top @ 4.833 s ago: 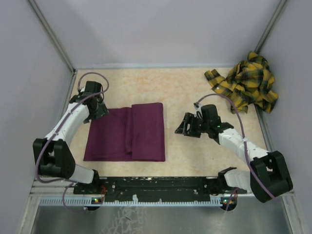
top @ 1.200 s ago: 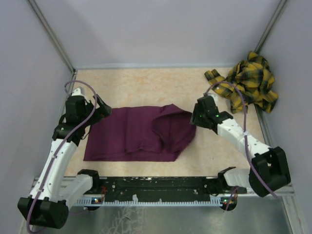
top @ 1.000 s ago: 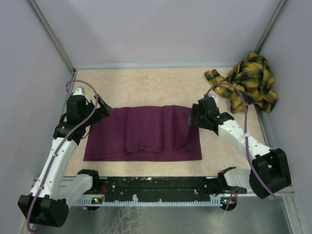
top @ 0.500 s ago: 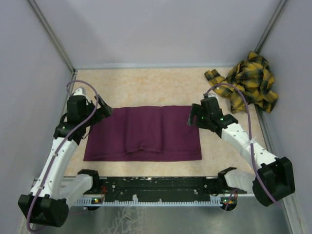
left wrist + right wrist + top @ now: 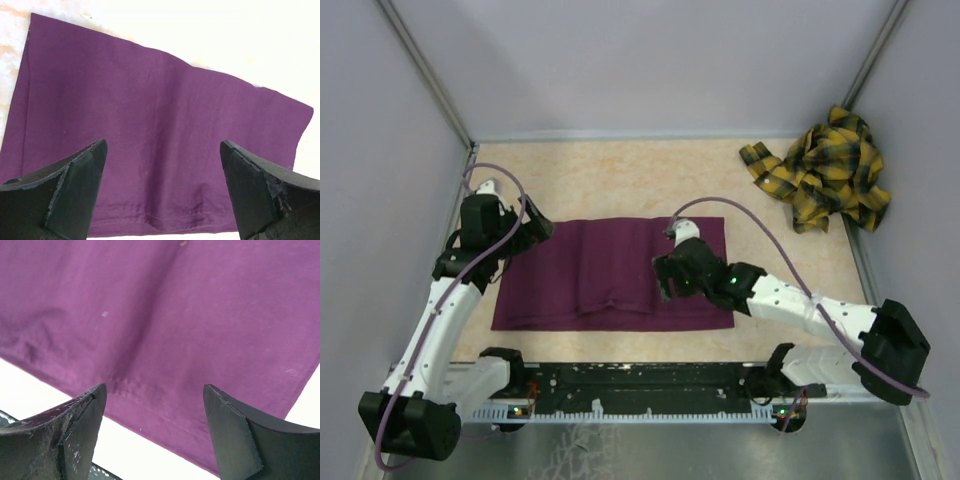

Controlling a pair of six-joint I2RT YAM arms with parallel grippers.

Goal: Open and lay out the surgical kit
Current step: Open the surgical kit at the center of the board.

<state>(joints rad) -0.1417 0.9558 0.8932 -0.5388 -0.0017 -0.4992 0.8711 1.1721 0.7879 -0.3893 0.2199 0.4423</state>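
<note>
Top external: wrap (image 5: 585, 275) under right hand (image 5: 667, 282)

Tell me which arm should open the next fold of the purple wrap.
Right, probably. The right gripper hangs open over the wrap, above its middle crease near the front hem. The left gripper, also open, sits out at the far-left corner.
</note>
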